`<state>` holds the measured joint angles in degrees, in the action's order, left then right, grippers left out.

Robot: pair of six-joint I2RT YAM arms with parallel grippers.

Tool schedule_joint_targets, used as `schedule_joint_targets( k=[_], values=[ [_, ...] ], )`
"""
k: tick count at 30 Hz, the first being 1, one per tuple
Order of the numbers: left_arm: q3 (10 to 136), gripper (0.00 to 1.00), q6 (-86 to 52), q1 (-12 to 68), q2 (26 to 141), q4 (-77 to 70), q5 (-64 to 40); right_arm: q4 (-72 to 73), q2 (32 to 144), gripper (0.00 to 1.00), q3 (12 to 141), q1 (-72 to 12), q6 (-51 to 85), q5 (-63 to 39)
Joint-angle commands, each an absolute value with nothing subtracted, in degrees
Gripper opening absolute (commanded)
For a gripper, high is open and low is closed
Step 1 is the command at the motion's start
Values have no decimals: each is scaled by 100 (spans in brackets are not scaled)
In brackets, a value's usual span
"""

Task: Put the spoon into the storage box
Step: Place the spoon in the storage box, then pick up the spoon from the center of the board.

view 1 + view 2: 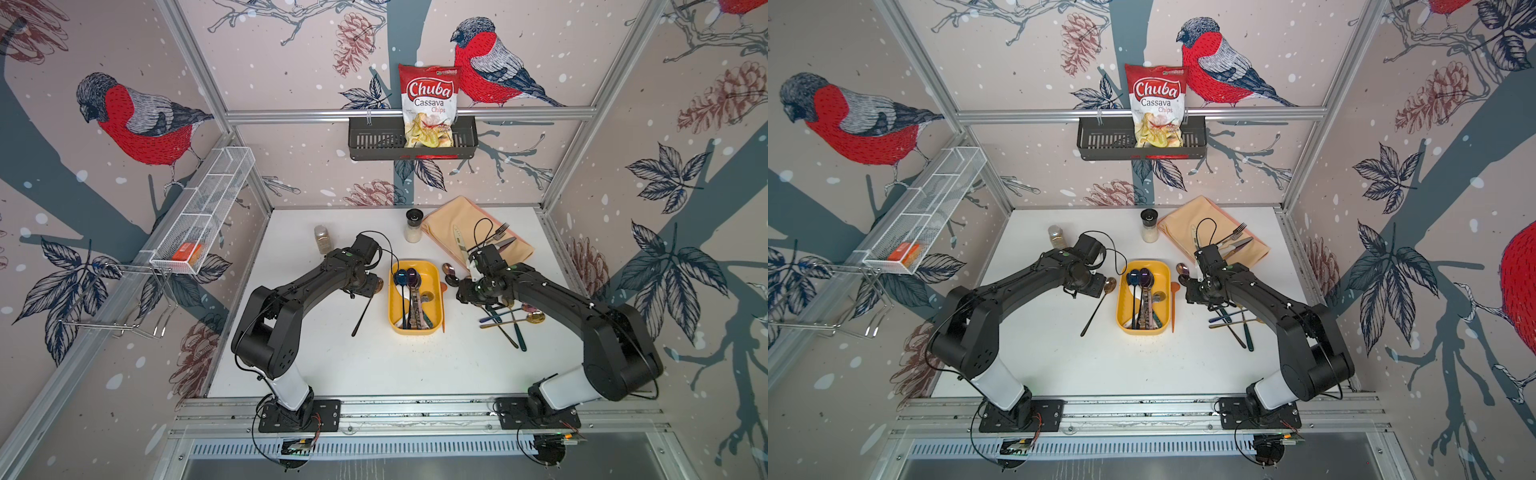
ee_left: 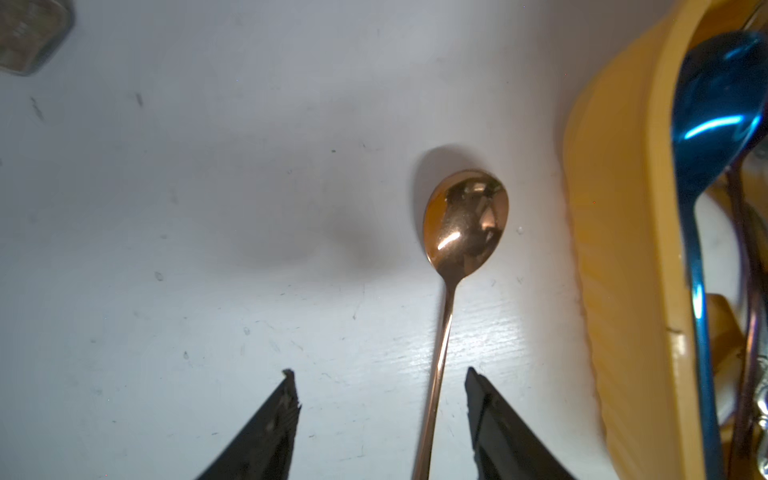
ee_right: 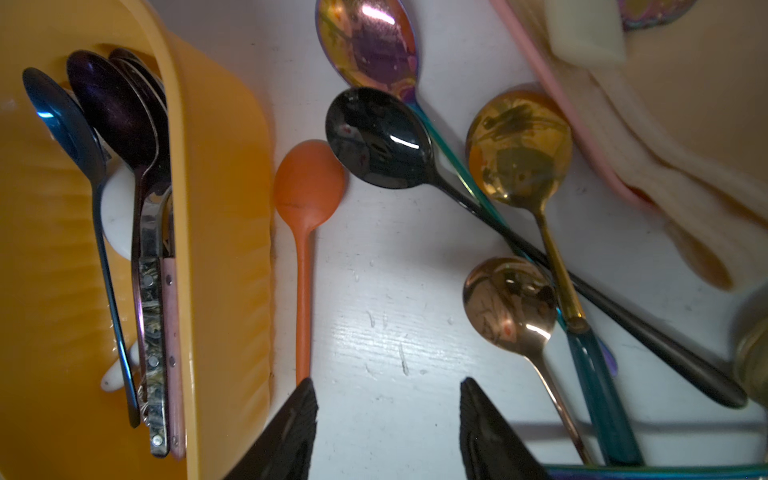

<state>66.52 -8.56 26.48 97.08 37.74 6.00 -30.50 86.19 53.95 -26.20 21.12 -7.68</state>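
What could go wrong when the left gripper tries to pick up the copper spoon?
1. The copper spoon has a thin handle that lies flat and off-centre between the jaws of the open left gripper; they may slip off it.
2. The storage box stands close beside it and may get bumped.

chip bag point(image 1: 429, 104) in wall basket point(image 1: 374, 141) reads "chuba cassava chips".

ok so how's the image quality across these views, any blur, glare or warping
Left wrist: copper spoon sharp with a bright glint, storage box wall soft. Right wrist: glare streak on the black spoon, cloth blurred. Both top views: wide-angle warp, frame posts splay outward, lighting even.
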Motion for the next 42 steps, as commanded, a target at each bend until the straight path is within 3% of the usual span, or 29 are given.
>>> schedule_joint_targets(
  k=[1,26,42],
  values=[
    [6546,65,-783,2627,9841,3540,535,-3071,8612,57,5391,-2621,2122,-766],
    [6629,50,-602,2618,10693,3407,-43,-3043,8682,56,5387,-2606,2087,-787],
    [6662,11,-549,2608,11019,3643,-354,-3088,8754,56,5480,-2599,2040,-809]
  ],
)
